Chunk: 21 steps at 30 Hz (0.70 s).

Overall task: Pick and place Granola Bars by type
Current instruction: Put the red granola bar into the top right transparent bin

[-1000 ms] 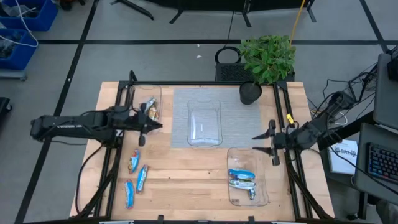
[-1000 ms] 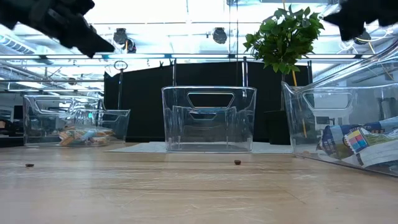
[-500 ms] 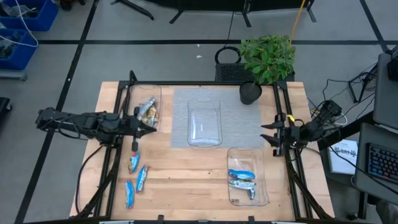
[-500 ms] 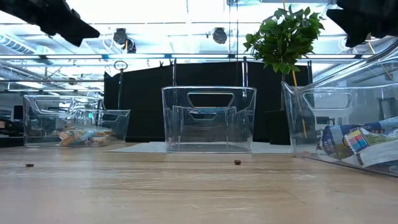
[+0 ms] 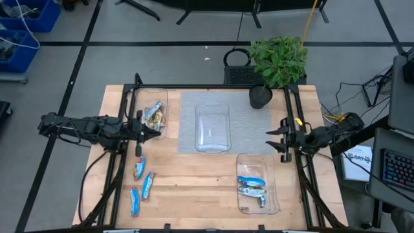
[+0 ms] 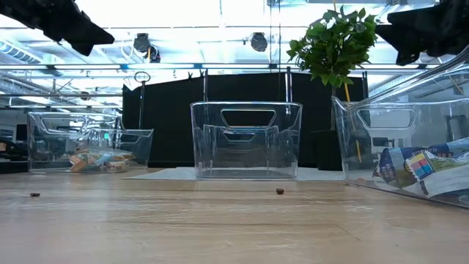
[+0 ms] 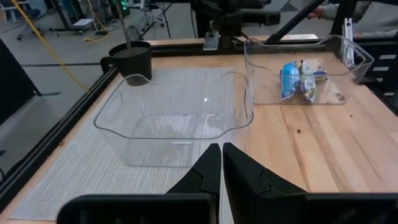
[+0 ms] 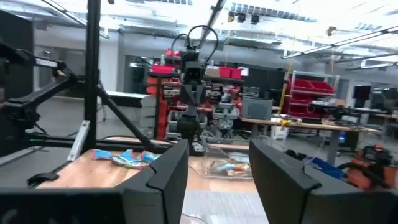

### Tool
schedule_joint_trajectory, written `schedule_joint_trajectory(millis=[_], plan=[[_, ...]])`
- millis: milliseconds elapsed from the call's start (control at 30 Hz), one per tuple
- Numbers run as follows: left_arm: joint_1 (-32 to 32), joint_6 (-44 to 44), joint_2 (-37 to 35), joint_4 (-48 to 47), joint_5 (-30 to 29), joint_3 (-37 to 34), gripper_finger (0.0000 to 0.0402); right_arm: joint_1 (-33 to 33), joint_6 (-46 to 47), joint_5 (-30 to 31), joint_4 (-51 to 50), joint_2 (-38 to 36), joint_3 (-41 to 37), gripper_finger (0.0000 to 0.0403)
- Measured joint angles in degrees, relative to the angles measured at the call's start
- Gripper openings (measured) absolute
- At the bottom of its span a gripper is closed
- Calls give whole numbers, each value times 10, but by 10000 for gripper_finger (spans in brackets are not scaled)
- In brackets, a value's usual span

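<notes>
Three blue granola bars (image 5: 140, 168) lie on the wood at the near left. Tan-gold bars (image 5: 154, 115) lie in the far-left clear tray (image 5: 143, 97). Blue and silver bars (image 5: 252, 186) lie in the near-right tray (image 5: 272, 200). The middle tray (image 5: 212, 127) stands empty on the grey mat. My left gripper (image 5: 147, 129) is shut and empty above the table's left side, between the left tray and the loose blue bars; its fingers (image 7: 211, 165) point at the middle tray (image 7: 174, 118). My right gripper (image 5: 277, 140) is open and empty at the table's right side, beyond the right tray.
A potted plant (image 5: 275, 61) stands at the far right corner, its dark pot (image 5: 261, 96) by the mat. Black frame rails (image 5: 123, 155) run along both table sides. Bare wood lies between the loose bars and the right tray.
My left gripper has drawn back a little toward the table's left edge. My right gripper has moved slightly toward the far edge, staying open. No bar or tray has moved.
</notes>
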Motion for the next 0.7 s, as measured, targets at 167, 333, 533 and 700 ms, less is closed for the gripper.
schedule_joint_trajectory(millis=[167,333,533,700], plan=[[0,-2,0,2,1,0,26,-87,32,-102,-28,0,0,159],[-5,-4,1,2,20,0,26,-172,52,-166,-63,0,0,159],[-36,-39,47,-37,31,5,26,-235,51,-176,-86,0,-1,159],[-72,-214,133,-190,32,56,26,-246,49,-175,-84,0,-1,160]])
